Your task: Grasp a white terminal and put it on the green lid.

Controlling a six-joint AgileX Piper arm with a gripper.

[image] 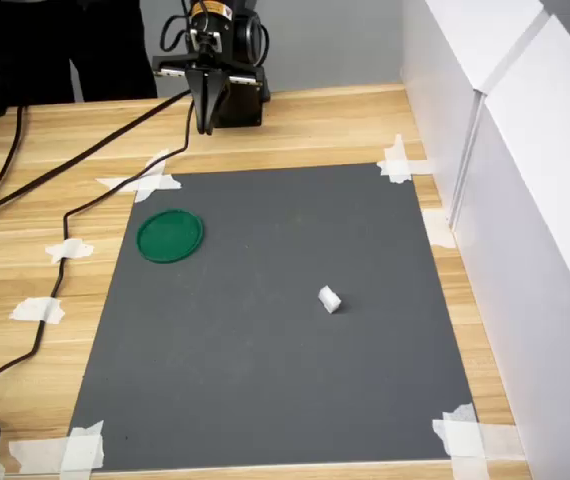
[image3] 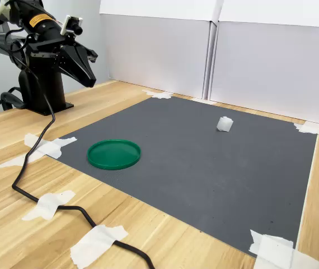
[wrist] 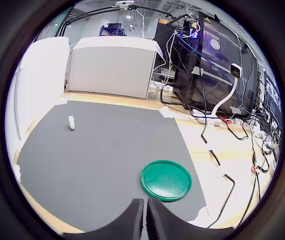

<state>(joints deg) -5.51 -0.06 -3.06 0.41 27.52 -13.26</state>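
Note:
The white terminal [image: 329,298] [wrist: 71,122] [image3: 224,124] lies alone on the dark grey mat [image: 285,390]. A flat round green lid [image: 170,236] [wrist: 166,179] [image3: 113,154] rests near the mat's corner closest to the arm. My gripper [image: 204,126] [wrist: 145,210] [image3: 91,82] hangs in the air by the arm's base, above the wooden table just off the mat's edge. Its two dark fingers are pressed together with nothing between them. It is well apart from both the lid and the terminal.
White foam walls [image: 525,150] [image3: 215,50] border the table on one side. Tape scraps [image: 148,182] [image3: 47,147] hold the mat's corners and a black cable [image: 55,290] [image3: 42,185] that runs across the wood beside the mat. The arm's black base [image3: 42,89] stands at the table's edge.

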